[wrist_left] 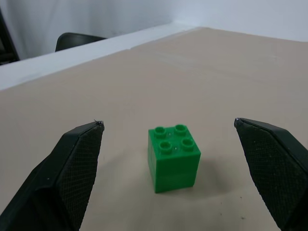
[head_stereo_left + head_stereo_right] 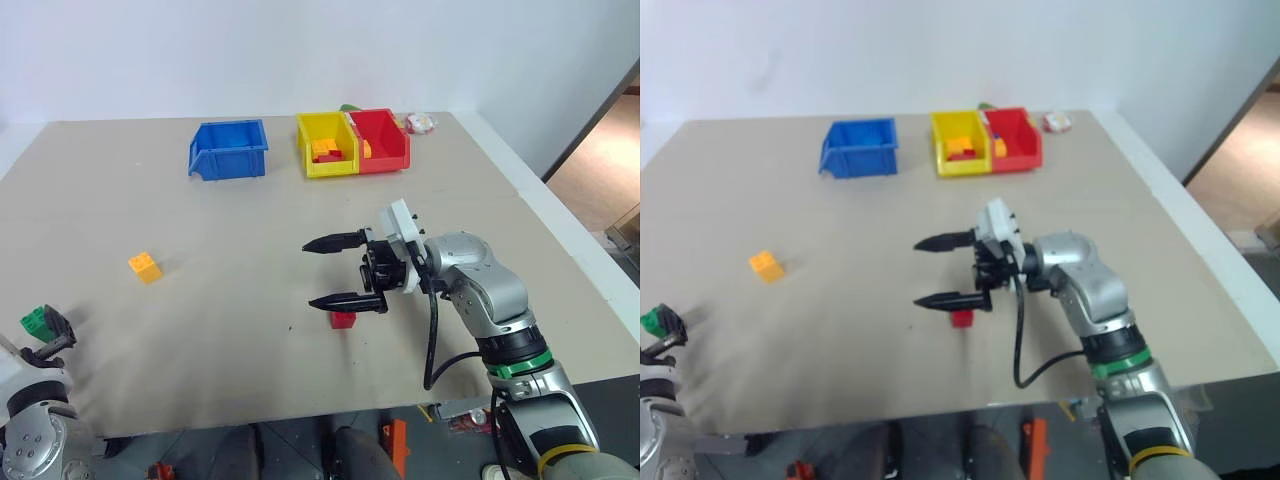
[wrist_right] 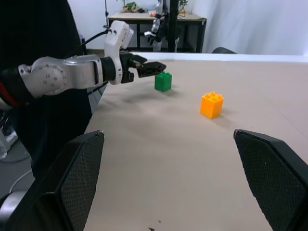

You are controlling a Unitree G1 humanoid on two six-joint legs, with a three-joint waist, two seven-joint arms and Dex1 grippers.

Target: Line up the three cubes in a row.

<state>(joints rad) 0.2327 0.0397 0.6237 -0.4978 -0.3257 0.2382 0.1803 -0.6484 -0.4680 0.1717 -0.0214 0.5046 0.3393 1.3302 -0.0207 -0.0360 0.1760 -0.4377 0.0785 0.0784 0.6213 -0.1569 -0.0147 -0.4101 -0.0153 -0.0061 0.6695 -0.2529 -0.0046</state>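
The green cube (image 1: 173, 158) stands on the table near its front left corner. My left gripper (image 1: 167, 123) is open, with one finger on each side of the cube and not touching it. The yellow-orange cube (image 2: 145, 267) sits alone to the right of it and further back. The red cube (image 2: 343, 320) lies mid-table, just below the lower finger of my right gripper (image 2: 310, 274). That gripper is open, held level and pointing left, with nothing between its fingers. In the right wrist view the left gripper (image 3: 150, 68) hovers right by the green cube (image 3: 163, 81).
At the back of the table (image 2: 250, 340) stand a blue bin (image 2: 228, 148), a yellow bin (image 2: 326, 145) and a red bin (image 2: 380, 140), the last two holding heaped bricks. A small object (image 2: 420, 122) lies behind them. The table's front edge is close to both arms.
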